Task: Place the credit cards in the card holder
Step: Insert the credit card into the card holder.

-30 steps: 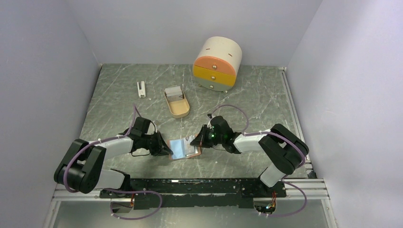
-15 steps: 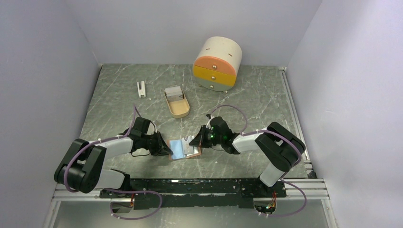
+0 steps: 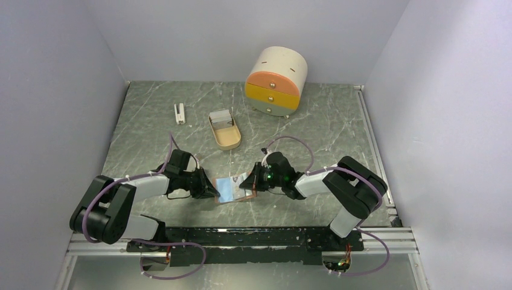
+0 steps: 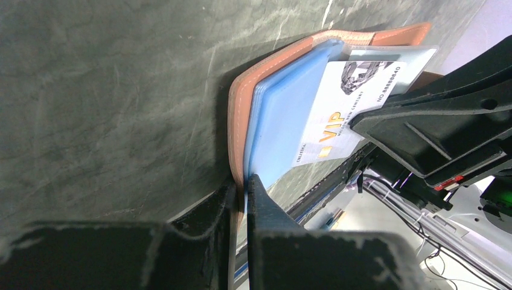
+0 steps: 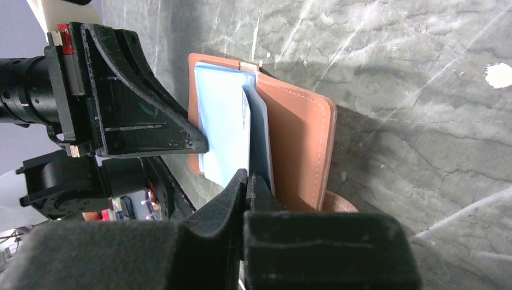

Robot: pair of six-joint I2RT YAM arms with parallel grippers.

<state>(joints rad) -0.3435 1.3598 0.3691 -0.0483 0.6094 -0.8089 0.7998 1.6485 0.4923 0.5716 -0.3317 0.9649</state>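
Note:
The salmon-pink card holder (image 3: 243, 197) lies open on the table near the front, its pale blue clear pockets facing up. My left gripper (image 3: 211, 191) is shut on the holder's left edge (image 4: 236, 121), pinching leather and pocket. My right gripper (image 3: 249, 181) is shut on a white credit card marked VIP (image 4: 353, 96). The card lies tilted over the blue pockets (image 4: 281, 115), one end among them. In the right wrist view the card (image 5: 246, 130) shows edge-on over the open holder (image 5: 299, 145). More cards (image 3: 221, 117) sit in the tray.
A beige oval tray (image 3: 228, 140) stands behind the holder. A small white upright block (image 3: 179, 113) is at the back left. A round cream box with orange and yellow drawers (image 3: 276, 80) stands at the back. Grey walls close in three sides.
My right gripper has moved slightly left with the card, so the card reaches further over the open holder. The left gripper has kept its hold on the holder.

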